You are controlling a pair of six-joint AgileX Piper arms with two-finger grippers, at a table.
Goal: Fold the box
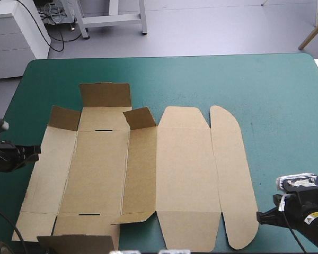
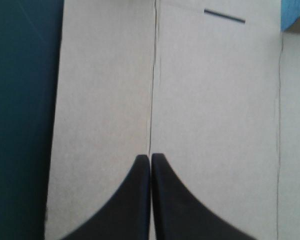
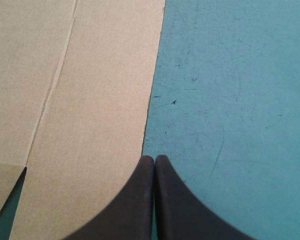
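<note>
Right jaws: pressed together, empty, at the near right, tip just beside the rounded lid flap [image 1: 233, 180] of the box [image 1: 100, 169]; likely to slip under its edge.
Left jaws: pressed together over the left wall panel [image 2: 105, 100], along a crease [image 2: 152, 90].
Box: mostly flat, left of centre on the bench [image 1: 275, 95]; long axis left-right, lid end rightward.
Far tabs [image 1: 140, 117]: half raised.

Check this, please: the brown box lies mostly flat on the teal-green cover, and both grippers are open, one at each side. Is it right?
Not quite: both are shut. The left gripper and right gripper each show fingers meeting in one pointed arch in their wrist views. The box does lie mostly flat on the cover.
</note>
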